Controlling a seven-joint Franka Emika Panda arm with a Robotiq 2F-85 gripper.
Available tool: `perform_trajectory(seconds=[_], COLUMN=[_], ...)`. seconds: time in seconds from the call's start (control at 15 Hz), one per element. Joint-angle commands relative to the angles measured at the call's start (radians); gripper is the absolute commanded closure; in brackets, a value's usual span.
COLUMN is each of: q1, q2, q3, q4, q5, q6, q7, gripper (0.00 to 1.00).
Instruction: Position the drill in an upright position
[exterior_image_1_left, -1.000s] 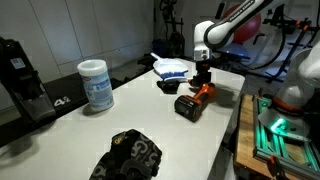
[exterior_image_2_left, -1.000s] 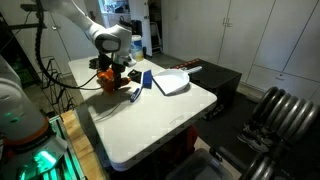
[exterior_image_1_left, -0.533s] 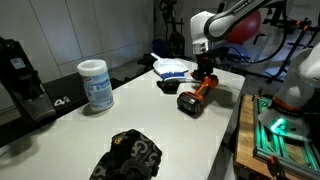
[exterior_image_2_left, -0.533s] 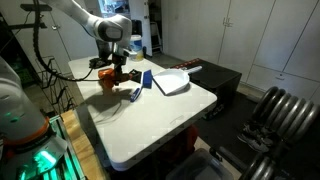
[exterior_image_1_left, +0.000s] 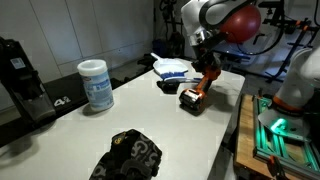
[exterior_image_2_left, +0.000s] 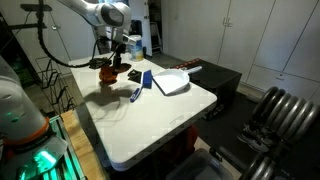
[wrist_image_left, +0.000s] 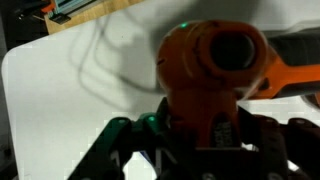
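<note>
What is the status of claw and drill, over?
Claw shut on orange drill. Drill tilted, battery end low, not yet upright. Wipes canister well apart.

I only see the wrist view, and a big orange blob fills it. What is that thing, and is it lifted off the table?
Observer: It is an orange drill, clamped in the gripper. It leans tilted, and its black base looks to touch the white table.
Operator: What is near it?
Observer: A white dustpan and a blue brush lie just behind it.
Operator: Anything else?
Observer: A white tub with a blue label stands upright farther along the table.
</note>
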Motion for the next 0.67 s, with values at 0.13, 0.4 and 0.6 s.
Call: perform_trajectory(seconds=[0.13, 0.4, 0.6], q1=[0.046, 0.084, 0.115], q2=[0.116, 0.201, 0.256], q3=[0.022, 0.021, 0.021], q4=[0.215, 0.335, 0.412], q5=[-0.058, -0.082, -0.081], q6=[-0.209, -0.302, -0.338], q7=[0.102, 0.145, 0.171], gripper=[0.70, 0.70, 0.70])
